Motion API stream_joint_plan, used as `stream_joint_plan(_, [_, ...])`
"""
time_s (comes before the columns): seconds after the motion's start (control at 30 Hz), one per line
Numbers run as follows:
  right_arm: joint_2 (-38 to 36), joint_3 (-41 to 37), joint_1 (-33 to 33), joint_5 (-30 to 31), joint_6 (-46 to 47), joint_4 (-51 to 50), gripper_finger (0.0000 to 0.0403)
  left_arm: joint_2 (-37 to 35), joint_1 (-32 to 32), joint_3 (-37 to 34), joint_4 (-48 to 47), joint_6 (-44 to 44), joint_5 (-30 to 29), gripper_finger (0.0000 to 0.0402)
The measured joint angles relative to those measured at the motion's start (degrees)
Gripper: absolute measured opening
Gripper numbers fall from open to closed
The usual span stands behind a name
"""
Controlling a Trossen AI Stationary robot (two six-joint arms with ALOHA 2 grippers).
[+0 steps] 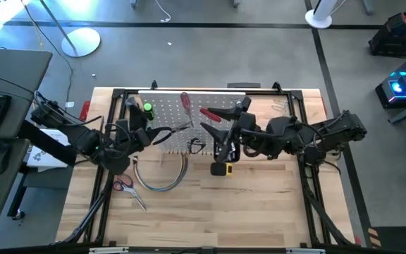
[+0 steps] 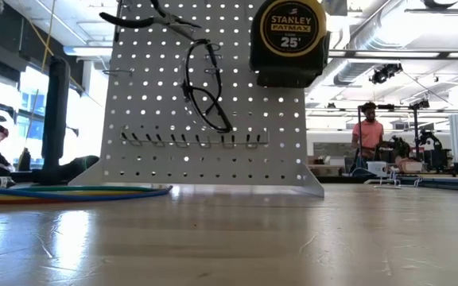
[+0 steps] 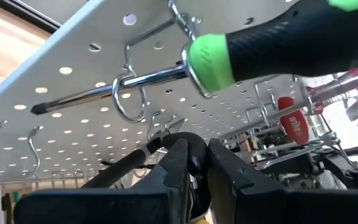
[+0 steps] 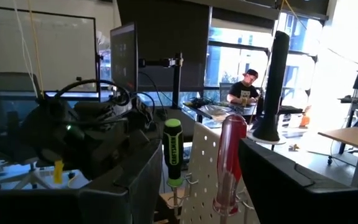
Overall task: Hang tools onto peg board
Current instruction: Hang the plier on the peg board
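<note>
Behind your bench (image 1: 259, 204) the open lab shows, with a person seated at a desk and another standing far off. Your peg board (image 1: 189, 116) stands upright at the bench's far side. On it hang a green-handled screwdriver (image 1: 147, 107), two red-handled screwdrivers and black-handled pliers (image 2: 151, 16). Your left gripper (image 3: 194, 165) sits at the board's face just under the green-handled screwdriver, its fingers closed together; you cannot tell whether anything is pinched between them. Your right gripper (image 1: 224, 152) is at the board's right half, fingers half open, with the yellow tape measure (image 2: 288, 40) right at it. Red-handled scissors (image 1: 125, 186) and a cable bundle (image 1: 162, 180) lie on the bench.
</note>
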Motion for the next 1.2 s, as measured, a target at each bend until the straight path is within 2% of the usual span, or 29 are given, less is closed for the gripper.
stream_joint_plan(0.2, [0.0,0.0,0.28,-0.06,0.0,-0.53,0.0204,-1.9,0.39,-0.04,3.12,4.49,0.3,0.0029])
stream_joint_plan(0.33, [0.0,0.0,0.26,-0.04,0.52,-2.41,0.0204,-2.04,1.32,-0.04,6.0,8.02,3.54,0.0029])
stream_joint_plan(0.5, [0.07,0.0,0.1,-4.33,9.69,-11.7,0.0204,-1.66,2.28,-0.04,6.04,9.0,5.51,0.0028])
stream_joint_plan(0.63, [0.57,-0.04,0.13,-4.48,13.4,-17.04,0.0204,-2.34,2.89,-0.04,7.01,10.87,7.28,0.0028])
stream_joint_plan(0.93, [0.48,-0.04,0.15,-4.56,16.08,-18.45,0.0204,-8.03,2.88,0.02,7.28,17.37,7.2,0.0028])
stream_joint_plan(1.2, [0.48,-0.04,0.13,-4.57,16.72,-19.9,0.0204,-9.81,2.88,0.02,6.53,19.77,9.03,0.0028])
